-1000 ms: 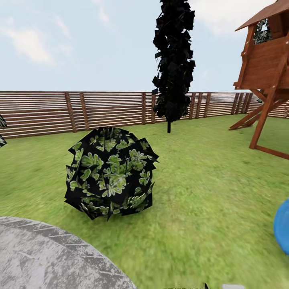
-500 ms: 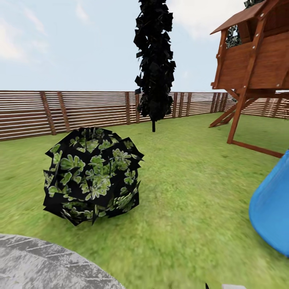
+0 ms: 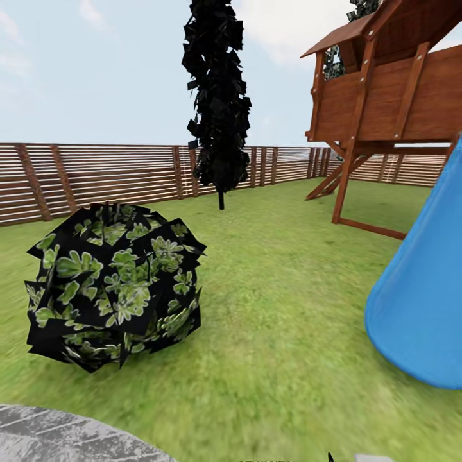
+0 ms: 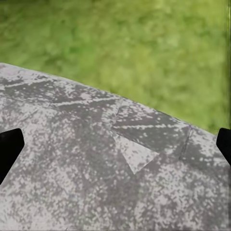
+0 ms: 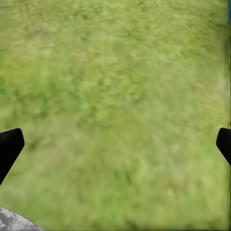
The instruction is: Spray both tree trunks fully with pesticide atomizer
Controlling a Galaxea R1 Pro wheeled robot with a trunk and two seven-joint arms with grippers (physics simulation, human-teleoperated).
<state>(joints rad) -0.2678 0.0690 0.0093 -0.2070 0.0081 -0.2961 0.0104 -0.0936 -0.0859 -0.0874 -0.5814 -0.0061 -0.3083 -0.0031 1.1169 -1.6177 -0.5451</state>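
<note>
The pesticide atomizer is out of view. In the left wrist view my left gripper (image 4: pixel 115 149) is open, its black fingertips (image 4: pixel 9 149) far apart over a grey stepping stone (image 4: pixel 96 173) with grass beyond. Grass floor (image 5: pixel 115 96) lies under my right gripper (image 5: pixel 115 147), which is open in the right wrist view with nothing between its fingers. The head view looks over the garden lawn (image 3: pixel 282 308) to the brown slat fence (image 3: pixel 115 173).
A round leafy bush (image 3: pixel 112 285) stands close at the left. A black-leaved tree with a thin dark stem (image 3: pixel 218 102) stands by the fence. A wooden play tower (image 3: pixel 391 102) and a blue slide (image 3: pixel 423 301) are at the right. A grey stone (image 3: pixel 58 439) lies at the lower left.
The head view has swung to the right: bush and black tree slid left in the picture, while the play tower and blue slide came further in. Nothing in the garden itself moved.
</note>
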